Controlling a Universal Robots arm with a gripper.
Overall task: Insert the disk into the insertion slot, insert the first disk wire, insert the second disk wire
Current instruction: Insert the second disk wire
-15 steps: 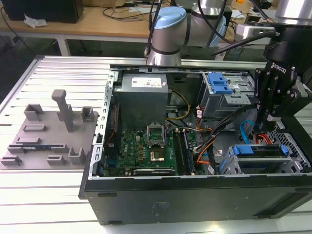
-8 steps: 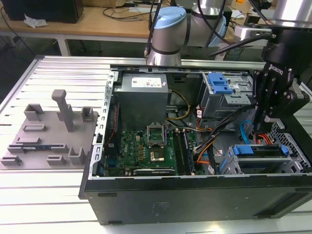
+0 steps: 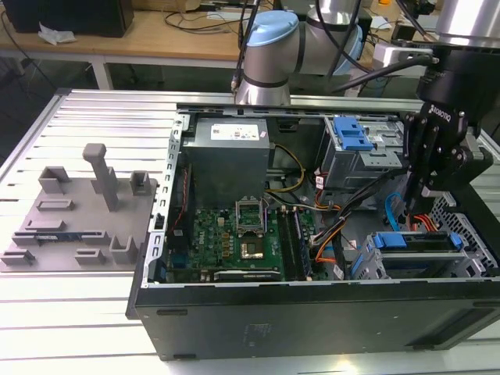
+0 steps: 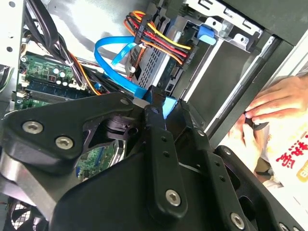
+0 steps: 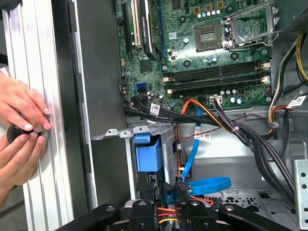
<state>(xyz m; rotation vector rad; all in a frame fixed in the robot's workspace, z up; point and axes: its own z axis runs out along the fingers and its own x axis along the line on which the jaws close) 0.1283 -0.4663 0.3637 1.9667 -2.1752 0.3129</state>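
The disk (image 3: 414,241), in its blue carrier, sits inside the insertion slot (image 3: 469,234), a grey metal cage at the case's front corner on the exterior view's right. A bundle of red, yellow, orange and black wires (image 4: 163,41) ends in a black plug at the disk's (image 4: 161,65) rear edge. My gripper (image 3: 422,191) hangs just above the cage. In the second wrist view my gripper (image 4: 168,110) is part open at the light-blue connector of a flat blue wire (image 4: 113,53) that loops away behind it. The blue carrier (image 5: 148,154) and blue wire (image 5: 207,185) lie close ahead of the fingers (image 5: 144,211).
A person's hands (image 5: 19,120) rest on the aluminium table rail beside the case, holding a small black object. Inside the case are the motherboard (image 3: 242,234), the power supply (image 3: 226,156), a second cage with a blue latch (image 3: 351,133) and black cable bundles (image 5: 250,139). A grey fixture plate (image 3: 70,211) lies outside.
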